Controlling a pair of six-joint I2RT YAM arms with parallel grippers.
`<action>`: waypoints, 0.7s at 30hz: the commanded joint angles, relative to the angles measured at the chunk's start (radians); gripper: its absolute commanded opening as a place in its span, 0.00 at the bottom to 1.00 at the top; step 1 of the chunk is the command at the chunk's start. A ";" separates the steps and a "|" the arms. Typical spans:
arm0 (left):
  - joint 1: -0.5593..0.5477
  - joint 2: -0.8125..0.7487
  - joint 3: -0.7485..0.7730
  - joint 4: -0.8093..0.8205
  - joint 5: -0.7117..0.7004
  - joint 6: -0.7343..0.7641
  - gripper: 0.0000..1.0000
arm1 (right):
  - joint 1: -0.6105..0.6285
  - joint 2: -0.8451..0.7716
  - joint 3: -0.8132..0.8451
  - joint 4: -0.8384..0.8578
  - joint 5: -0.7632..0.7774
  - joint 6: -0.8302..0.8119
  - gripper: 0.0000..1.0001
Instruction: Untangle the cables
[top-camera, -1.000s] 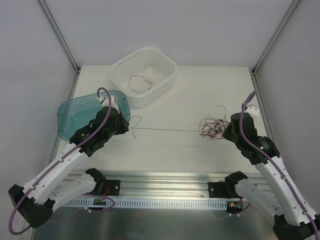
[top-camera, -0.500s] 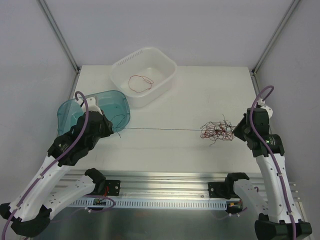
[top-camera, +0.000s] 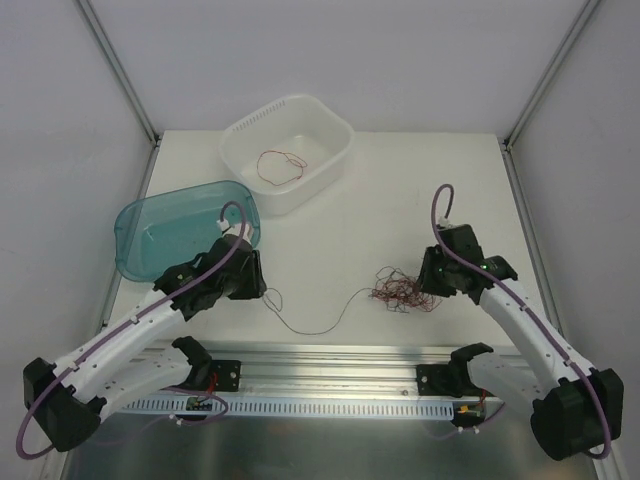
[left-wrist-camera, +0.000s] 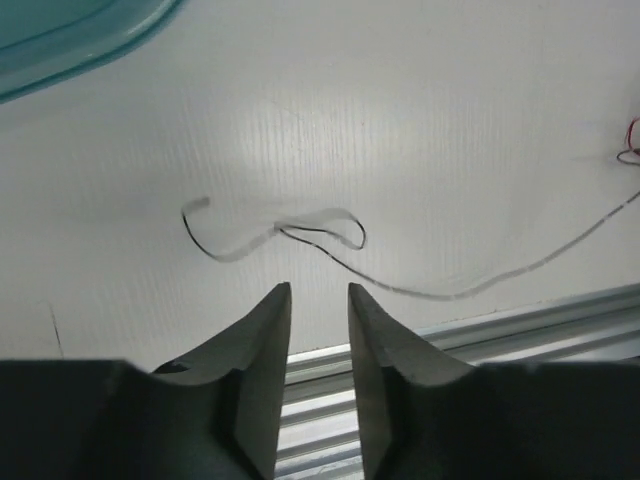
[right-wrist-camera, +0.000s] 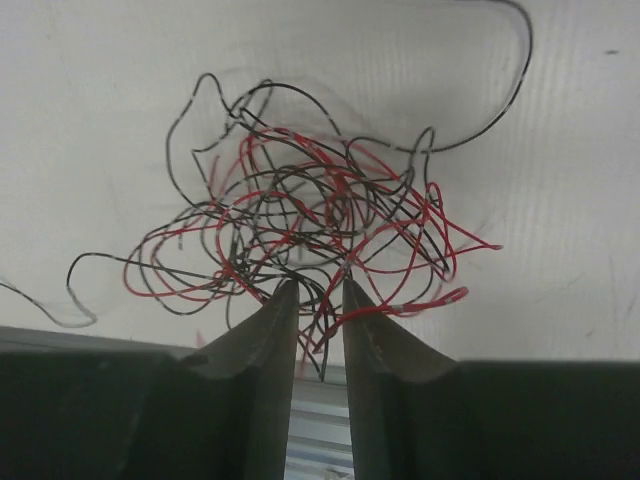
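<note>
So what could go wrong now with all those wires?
The right gripper has its jaws open with strands of the tangle between them, so closing could grab many at once and pull the knot tighter. The loose black wire lies curled close to the metal rail at the front; it might slip into it and snag.

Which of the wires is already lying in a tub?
The all-red loop, inside the white tub. The single black strand and the red-and-black clump both lie on the table.
</note>
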 joint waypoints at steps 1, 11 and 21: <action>-0.063 0.055 -0.003 0.114 0.043 0.003 0.36 | 0.101 0.035 -0.015 0.076 0.008 -0.011 0.29; -0.271 0.287 0.137 0.331 0.093 0.120 0.79 | 0.206 -0.054 0.066 -0.018 0.132 -0.001 0.78; -0.395 0.652 0.361 0.456 0.382 0.411 0.75 | 0.249 -0.188 0.020 -0.028 0.087 0.064 0.89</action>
